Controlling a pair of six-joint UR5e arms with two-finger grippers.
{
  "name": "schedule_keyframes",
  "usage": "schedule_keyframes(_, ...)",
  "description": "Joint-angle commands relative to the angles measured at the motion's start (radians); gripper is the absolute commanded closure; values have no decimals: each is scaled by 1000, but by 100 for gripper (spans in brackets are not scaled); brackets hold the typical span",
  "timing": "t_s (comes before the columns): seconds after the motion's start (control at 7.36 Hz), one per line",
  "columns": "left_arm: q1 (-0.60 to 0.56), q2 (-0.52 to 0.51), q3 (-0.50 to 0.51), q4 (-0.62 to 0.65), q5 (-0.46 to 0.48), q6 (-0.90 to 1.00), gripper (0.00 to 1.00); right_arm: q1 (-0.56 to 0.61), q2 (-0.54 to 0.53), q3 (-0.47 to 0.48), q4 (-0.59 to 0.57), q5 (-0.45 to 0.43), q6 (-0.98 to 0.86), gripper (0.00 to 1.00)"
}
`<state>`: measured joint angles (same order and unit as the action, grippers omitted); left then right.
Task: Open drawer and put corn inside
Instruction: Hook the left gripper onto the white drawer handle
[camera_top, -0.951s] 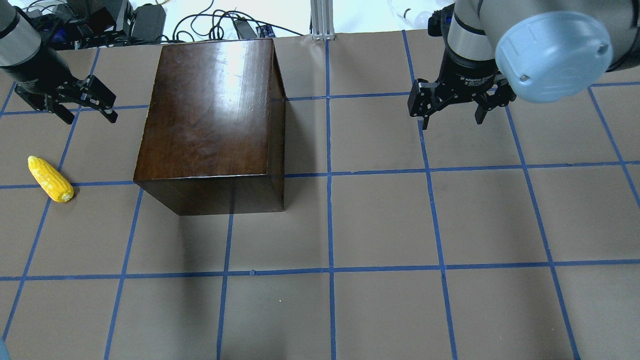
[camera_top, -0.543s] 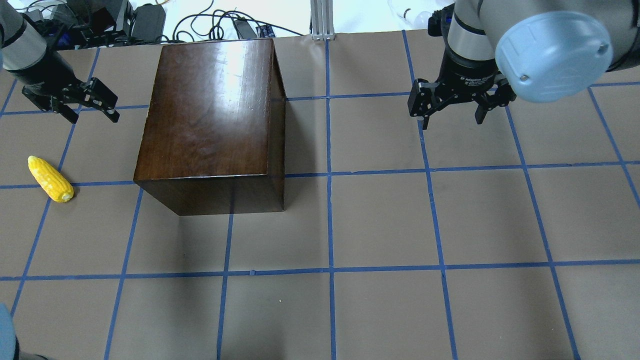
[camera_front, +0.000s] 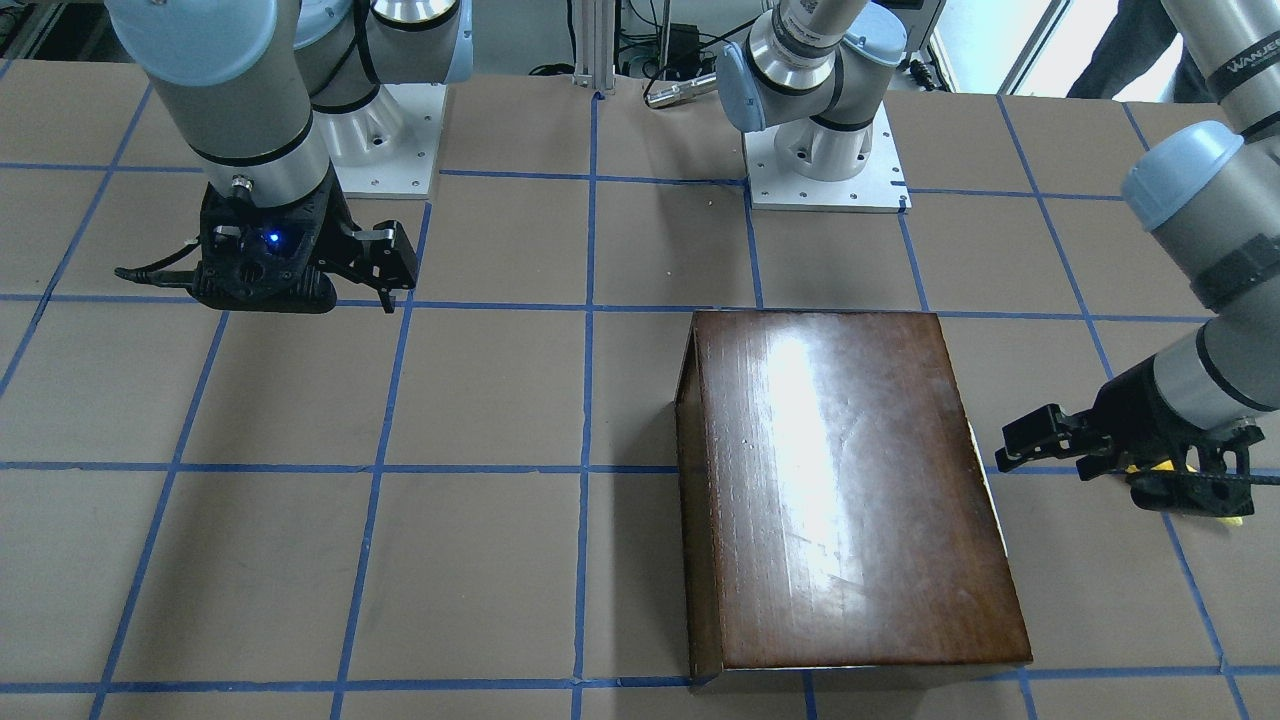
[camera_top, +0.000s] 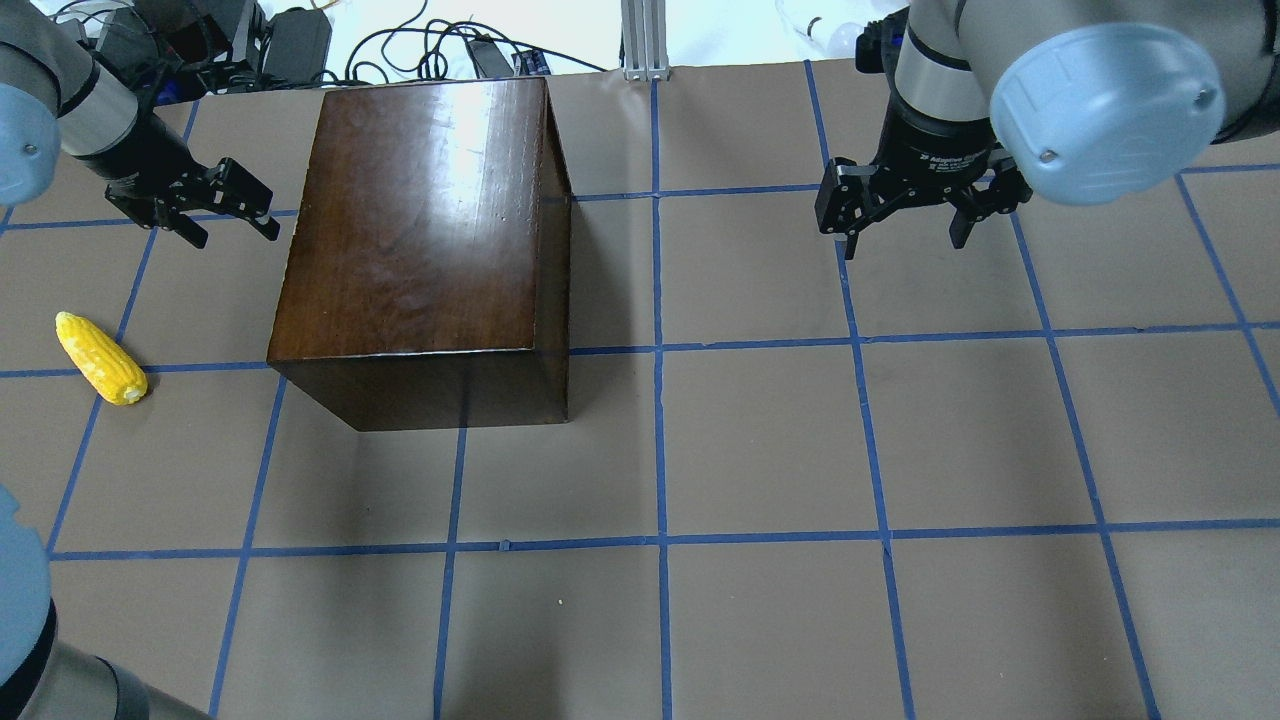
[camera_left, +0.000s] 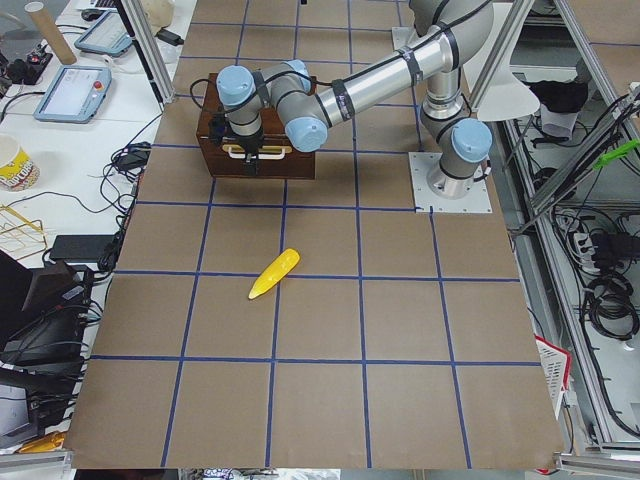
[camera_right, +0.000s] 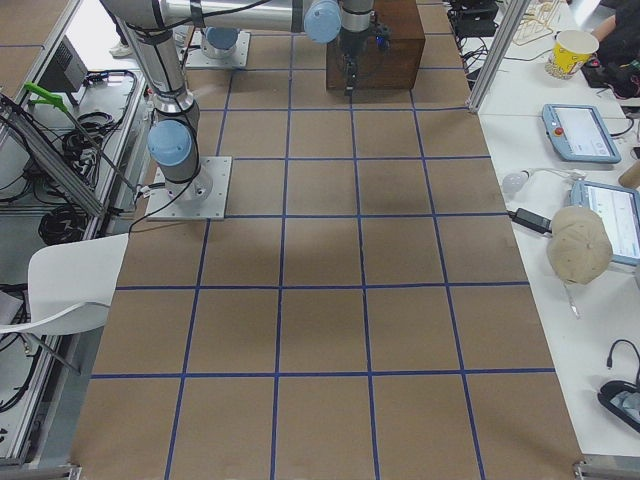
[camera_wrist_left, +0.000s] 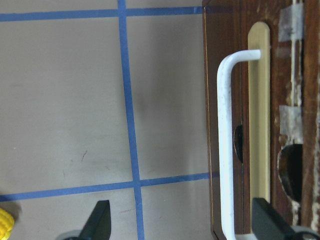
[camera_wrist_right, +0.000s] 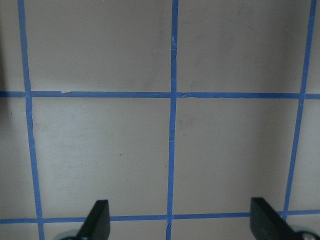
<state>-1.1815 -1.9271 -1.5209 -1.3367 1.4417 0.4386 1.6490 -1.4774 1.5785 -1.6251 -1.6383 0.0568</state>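
Observation:
The glossy dark-brown wooden box (camera_top: 420, 220) stands at the table's far left. Its drawer is shut. The left wrist view shows the worn brown drawer front (camera_wrist_left: 235, 75) with a white bar handle (camera_wrist_left: 225, 150). My left gripper (camera_top: 236, 237) is open and empty. It hangs just left of the box, facing the drawer front, with one fingertip (camera_wrist_left: 262, 220) in line with the handle. The yellow corn (camera_top: 100, 357) lies on the table, nearer me than that gripper and apart from it. My right gripper (camera_top: 905, 235) is open and empty above the table at the far right.
The brown table (camera_top: 760, 440) carries a blue tape grid. Cables and power bricks (camera_top: 290, 40) lie beyond its far edge, behind the box. An aluminium post (camera_top: 645, 40) stands at the far middle. My left arm's elbow (camera_top: 20, 620) is at the lower left corner.
My left gripper has moved right, close to the box's drawer side, and its elbow has come into the lower left. The right arm, box and corn have not moved.

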Motion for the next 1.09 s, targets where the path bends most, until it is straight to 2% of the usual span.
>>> schedule_keyframes(0.0,0,-18,1,1,-4,6,0,0,-1,0,1,0,0,0)
schedule_keyframes(0.27,0,-29,1,5,-53,12,0,0,-1,0,1,0,0,0)
schedule_keyframes(0.95,3,-42,2,13,-66,2,0,0,0,0,-1,0,0,0)
